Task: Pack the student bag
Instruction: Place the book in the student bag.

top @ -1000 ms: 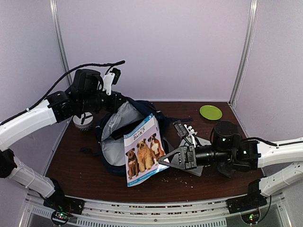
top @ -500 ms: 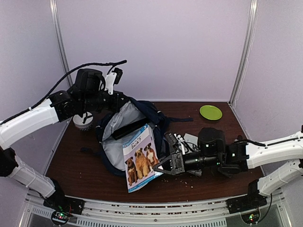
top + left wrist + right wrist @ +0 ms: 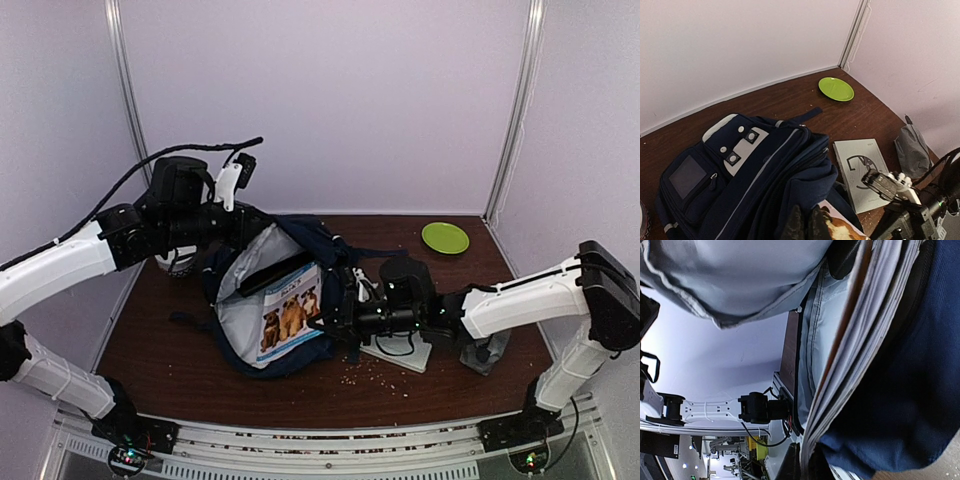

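At bench centre-left, the student bag [image 3: 318,240] lies on its side with its mouth open toward the arms and the light grey lining showing. A dog-cover book [image 3: 285,318] sits partly inside, its lower edge over the bag's near lip.

Risks, as judged from here:
- The book's leading corner could snag on the lining or on the dark flat item across the upper lining (can't identify it). Pushing on would buckle the cover.
- The mouth depends on the left claw's [image 3: 252,218] hold on the rim. If the fabric slips out, the opening sags onto the book.
- The right forearm passes low over a grey booklet [image 3: 400,352], with a grey pouch [image 3: 487,350] just beyond. A sweep could drag either one.
- The book is gripped only at its edge, so it may pivot and slide back out onto the bench [image 3: 450,392].

Claws:
- Left claw: fingers [image 3: 805,226] pressed together, pinching navy fabric at the top of the bag's opening and lifting it.
- Right claw [image 3: 337,316]: pressed together on the book's right edge. Its wrist view shows page edges [image 3: 855,355] running down to the dark fingertips.
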You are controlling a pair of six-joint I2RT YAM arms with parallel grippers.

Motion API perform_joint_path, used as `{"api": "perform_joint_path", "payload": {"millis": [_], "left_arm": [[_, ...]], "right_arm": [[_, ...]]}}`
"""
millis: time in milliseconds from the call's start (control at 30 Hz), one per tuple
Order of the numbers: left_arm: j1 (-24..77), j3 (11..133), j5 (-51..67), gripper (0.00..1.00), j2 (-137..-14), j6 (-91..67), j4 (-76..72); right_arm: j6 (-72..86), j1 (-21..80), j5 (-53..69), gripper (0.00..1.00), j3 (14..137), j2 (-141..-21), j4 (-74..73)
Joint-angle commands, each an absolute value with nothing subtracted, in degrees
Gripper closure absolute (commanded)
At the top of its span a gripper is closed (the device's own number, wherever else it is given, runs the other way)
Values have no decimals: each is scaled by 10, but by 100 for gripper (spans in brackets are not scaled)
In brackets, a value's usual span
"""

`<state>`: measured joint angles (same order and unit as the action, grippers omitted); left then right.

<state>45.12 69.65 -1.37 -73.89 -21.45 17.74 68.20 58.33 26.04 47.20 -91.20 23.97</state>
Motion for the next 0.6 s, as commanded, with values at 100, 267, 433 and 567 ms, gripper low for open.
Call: {"api": "perform_joint_path", "payload": {"millis": [100,267,433,567], "left_arm": [[462,681,8,100,-711,-225,58],[462,677,3,100,-704,-219,59],[463,683,0,100,-700,-215,61],[462,685,1,100,-699,-214,62]], "right_arm": [[688,569,305,100,577,-966,268],[679,569,354,100,592,-960,329],[658,569,379,100,579,-939,351],[691,569,396,100,534,-936,455]]}}
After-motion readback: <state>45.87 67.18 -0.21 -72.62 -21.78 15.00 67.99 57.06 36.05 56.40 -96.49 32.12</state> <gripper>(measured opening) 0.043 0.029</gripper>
